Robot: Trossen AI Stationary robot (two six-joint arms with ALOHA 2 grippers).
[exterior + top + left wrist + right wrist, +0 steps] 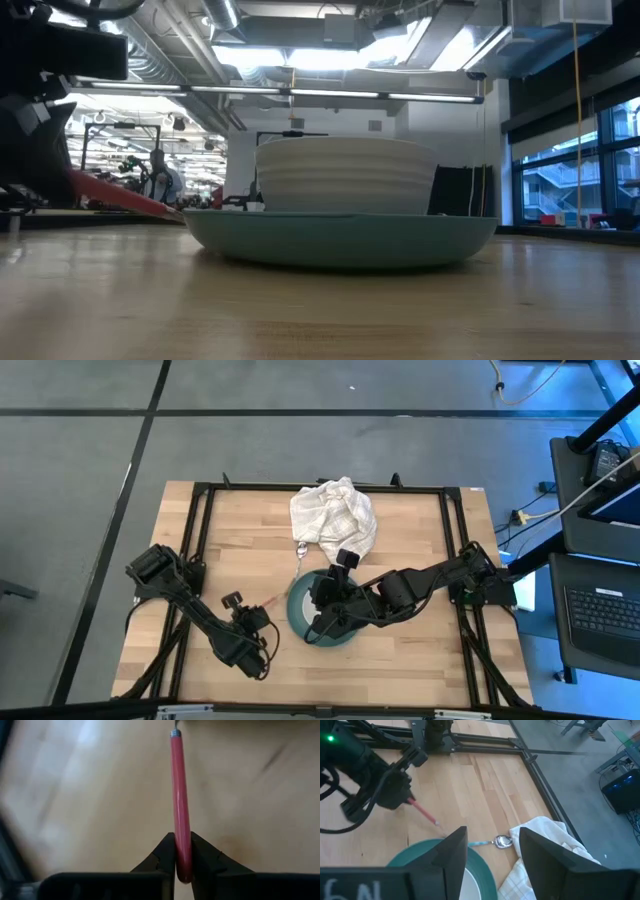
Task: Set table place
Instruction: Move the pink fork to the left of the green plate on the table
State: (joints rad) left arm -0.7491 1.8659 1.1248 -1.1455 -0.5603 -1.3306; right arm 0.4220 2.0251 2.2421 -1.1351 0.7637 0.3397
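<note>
A white bowl (345, 175) sits in the round teal plate (340, 238) on the wooden table (420, 540). My right gripper (490, 847) hangs open above the plate's far side (300, 600) and touches nothing. My left gripper (258, 615) is just left of the plate, shut on the red-handled fork (422, 812). A small metal spoon (502, 841) lies on the table between the plate and the white checked cloth (335, 515). My left gripper pinches the free end of the fork's red handle (183, 862) between its two fingers (162, 857). The handle runs straight out ahead of the fingers, in line with them. In the low view the handle (125, 197) slants down toward the plate; whether the tines touch the table I cannot tell.
The crumpled cloth lies at the table's far middle, with the spoon at its near-left edge. Black frame rails (200, 540) run along the table's edges. Bare wood shows to the left (230, 550) and right (420, 630) of the plate.
</note>
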